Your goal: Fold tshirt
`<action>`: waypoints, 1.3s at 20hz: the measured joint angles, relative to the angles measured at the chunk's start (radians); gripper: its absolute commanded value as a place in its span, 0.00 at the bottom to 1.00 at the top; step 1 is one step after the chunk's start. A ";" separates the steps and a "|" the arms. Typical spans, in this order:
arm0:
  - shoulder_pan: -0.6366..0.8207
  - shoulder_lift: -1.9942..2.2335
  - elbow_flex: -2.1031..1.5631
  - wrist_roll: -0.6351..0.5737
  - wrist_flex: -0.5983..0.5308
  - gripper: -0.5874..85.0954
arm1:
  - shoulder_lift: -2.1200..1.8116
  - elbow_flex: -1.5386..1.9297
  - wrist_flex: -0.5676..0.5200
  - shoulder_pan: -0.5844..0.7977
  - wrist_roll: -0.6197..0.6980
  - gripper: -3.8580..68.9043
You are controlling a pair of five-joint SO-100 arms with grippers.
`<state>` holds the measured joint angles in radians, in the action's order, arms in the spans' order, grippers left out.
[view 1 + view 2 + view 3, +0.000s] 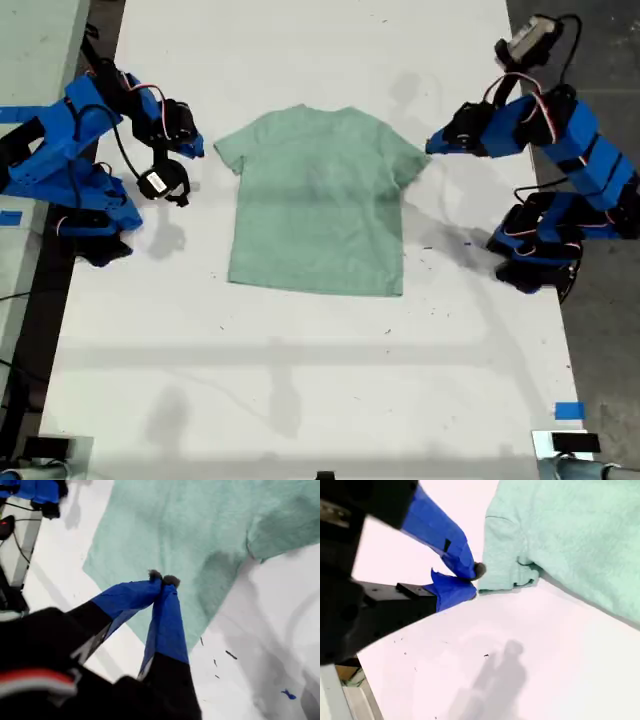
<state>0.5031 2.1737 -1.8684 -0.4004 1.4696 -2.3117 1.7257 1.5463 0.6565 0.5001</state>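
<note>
The tshirt lies spread flat on the white table, neck toward the far edge. My first gripper is at the sleeve on the exterior view's right. In the first wrist view its blue-taped fingers are shut together, hovering over the pale green tshirt with no cloth seen between them. My second gripper is beside the sleeve on the exterior view's left. It is shut, with its tips right next to the slightly bunched sleeve hem.
The two blue arm bases stand at the table's sides in the exterior view. A blue tape mark sits near the front right corner of that view. Small ink specks dot the table near the first gripper.
</note>
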 measured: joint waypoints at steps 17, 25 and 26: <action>0.225 -0.446 0.403 -0.170 0.115 0.01 | 0.557 -0.299 0.084 0.311 0.261 0.28; 0.227 -0.503 0.428 -0.181 0.121 0.01 | 0.604 -0.144 -0.063 0.394 0.402 0.37; 0.227 -0.503 0.428 -0.179 0.114 0.01 | 0.615 -0.098 -0.110 0.403 0.416 0.37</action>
<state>0.7302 1.6705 -1.4404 -0.5798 1.5831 -1.6966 1.6276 1.4358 1.0600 0.9158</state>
